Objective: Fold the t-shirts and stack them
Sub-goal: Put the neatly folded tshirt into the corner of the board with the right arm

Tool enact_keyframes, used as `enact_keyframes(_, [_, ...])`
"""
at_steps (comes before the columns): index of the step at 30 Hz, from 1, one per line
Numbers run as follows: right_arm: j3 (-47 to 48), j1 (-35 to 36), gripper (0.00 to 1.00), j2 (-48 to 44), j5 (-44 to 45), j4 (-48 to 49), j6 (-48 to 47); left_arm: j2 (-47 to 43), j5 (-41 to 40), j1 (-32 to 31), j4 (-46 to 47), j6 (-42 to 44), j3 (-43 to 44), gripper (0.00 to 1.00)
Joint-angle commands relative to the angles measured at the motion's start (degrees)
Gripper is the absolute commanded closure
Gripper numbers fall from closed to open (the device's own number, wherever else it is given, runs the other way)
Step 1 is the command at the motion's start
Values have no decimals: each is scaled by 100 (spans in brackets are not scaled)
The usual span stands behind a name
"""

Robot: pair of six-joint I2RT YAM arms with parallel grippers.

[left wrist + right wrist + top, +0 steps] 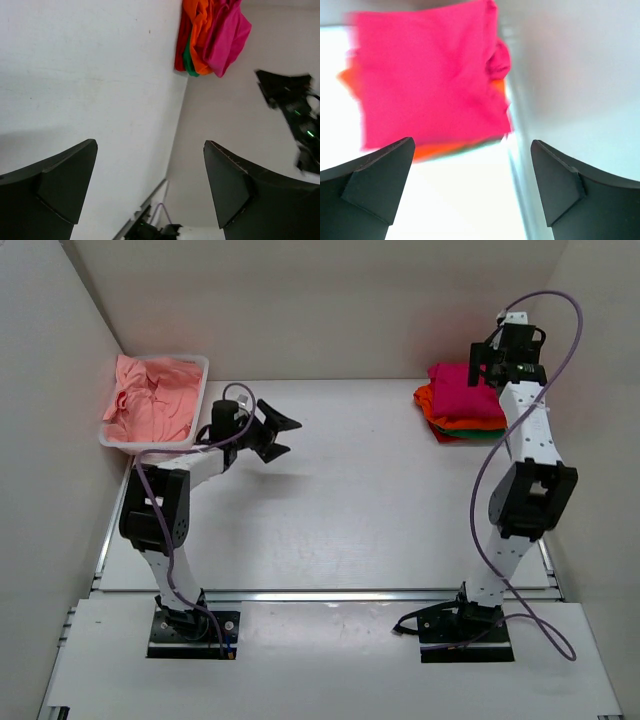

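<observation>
A folded stack of t-shirts lies at the back right: the magenta shirt (466,388) on top, the orange shirt (432,406) under it, then a green edge (462,426), and a red shirt at the bottom. It also shows in the left wrist view (212,35) and in the right wrist view (430,80). Crumpled salmon pink shirts (150,400) fill the white tub (204,375) at the back left. My left gripper (280,435) (150,170) is open and empty, raised just right of the tub. My right gripper (487,358) (472,175) is open and empty, above the stack's right side.
White walls close in the table on the left, back and right. The stack lies close to the right wall (570,75). A metal rail (330,593) runs along the near edge of the table. The right arm's purple cable (485,470) loops beside the arm.
</observation>
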Motion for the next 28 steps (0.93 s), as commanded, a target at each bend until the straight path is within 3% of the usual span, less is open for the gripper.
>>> enact_keyframes(1, [-991, 612, 1, -1851, 457, 397, 709, -632, -290, 109, -1795, 1170, 678, 1])
enact_keyframes(4, [-2350, 929, 1, -2898, 62, 231, 1752, -615, -518, 180, -4147, 2278, 1328, 1])
enact_keyframes(7, [-3233, 1464, 0, -3752, 0, -216, 2168, -510, -1203, 110, -5941, 3386, 1901, 2])
enact_keyframes(10, [-3971, 1879, 1, -4272, -306, -832, 2537, -491, -1828, 4, -6913, 4170, 2201, 1])
enact_keyframes(15, [-4702, 2125, 1, -5159, -387, -1403, 2529, -1149, -1416, 57, -6732, 4426, 1315, 1])
enact_keyframes(20, [-4641, 1571, 1, -5354, -844, -1545, 2257, -1563, -1328, -49, -6406, 4478, 979, 1])
enact_keyframes(24, [-4307, 1843, 1, -5179, -642, -1632, 1967, -1433, -1915, -478, -6975, 5207, 1478, 1])
enact_keyframes(28, [-4253, 2134, 1, -5222, -579, -1765, 2046, -1169, -2461, -199, -7415, 5314, 1970, 1])
